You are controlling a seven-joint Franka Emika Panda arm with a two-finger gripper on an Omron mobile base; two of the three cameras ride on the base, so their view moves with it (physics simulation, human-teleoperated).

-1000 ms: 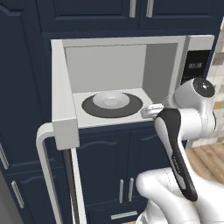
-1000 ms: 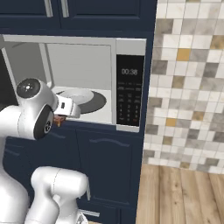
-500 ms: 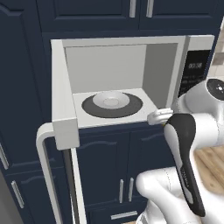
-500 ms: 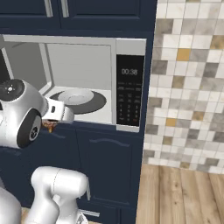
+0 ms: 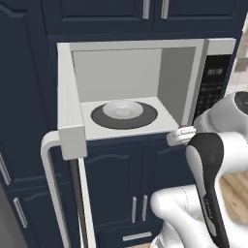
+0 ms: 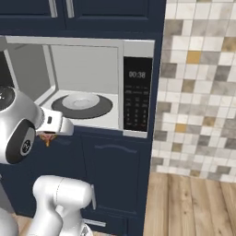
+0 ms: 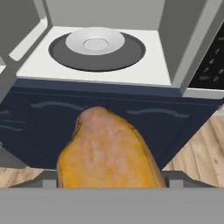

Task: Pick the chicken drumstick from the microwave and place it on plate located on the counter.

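Observation:
The golden-brown chicken drumstick [image 7: 109,153] looms large in the hand view, with my gripper [image 7: 111,180] shut on it. From the right base view, an orange bit of the drumstick [image 6: 47,137] hangs under the hand, below and in front of the microwave's [image 6: 138,92] opening. The light-grey microwave [image 5: 213,82] stands with its door [image 5: 68,121] swung wide to the left. Inside, a small white plate [image 5: 122,109] rests on the dark turntable [image 5: 145,118]. My hand [image 5: 180,137] sits just outside the lower right corner of the cavity. The yellow-rimmed plate and the counter are out of view.
Navy cabinet doors [image 5: 121,184] run below the microwave and more cabinets [image 6: 92,9] above it. A tiled wall [image 6: 198,92] and wooden floor [image 6: 193,203] lie to the right. The open door's white handle [image 5: 51,184] juts out at the left.
The hand has drawn back out of the microwave and dropped slightly, carrying the drumstick; it now hangs in front of the cabinet below the opening.

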